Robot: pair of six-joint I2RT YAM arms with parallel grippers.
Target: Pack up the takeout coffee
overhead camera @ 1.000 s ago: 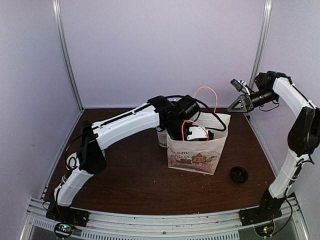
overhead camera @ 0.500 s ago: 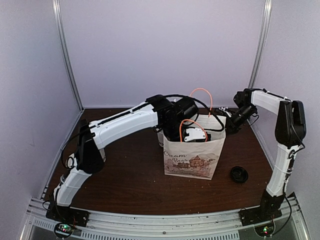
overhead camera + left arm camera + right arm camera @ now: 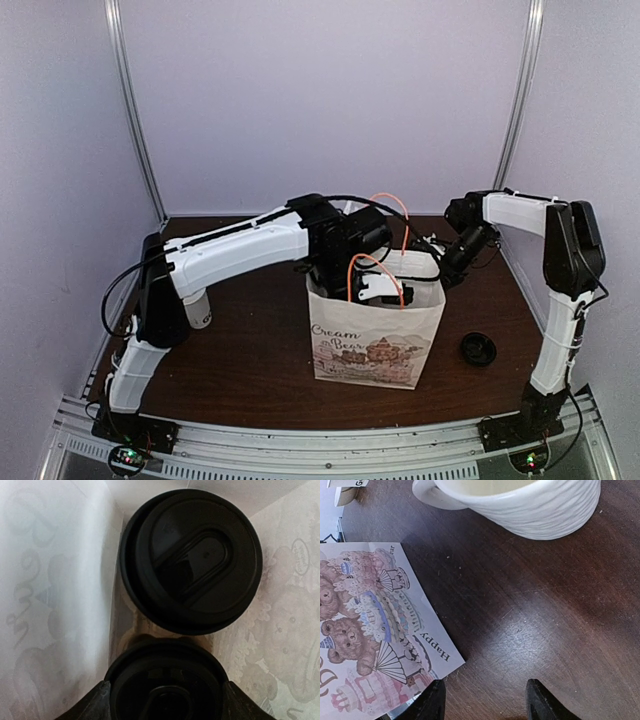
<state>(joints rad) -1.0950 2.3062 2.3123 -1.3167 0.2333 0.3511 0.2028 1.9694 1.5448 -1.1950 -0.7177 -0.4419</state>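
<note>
Two takeout coffee cups show only as round black lids inside the paper bag (image 3: 50,580). One lid (image 3: 190,560) stands free at the far side. The other lid (image 3: 165,680) sits between my left gripper's fingers (image 3: 95,705), which press on its two sides. From above, my left gripper (image 3: 380,285) reaches down into the printed bag (image 3: 365,350), between its orange handles. My right gripper (image 3: 485,705) is open over bare table, just off the bag's lower corner (image 3: 420,645). In the top view, my right gripper (image 3: 445,268) sits low behind the bag's right side.
A cream ribbed mug (image 3: 520,505) stands on the table just beyond my right gripper. A loose black lid (image 3: 478,348) lies to the right of the bag. A white printed paper cup (image 3: 197,308) shows partly behind my left arm. Pale lilac walls enclose three sides.
The right arm swung down from high at the right to low behind the bag. The bag and my left gripper inside it shifted toward the front left.
</note>
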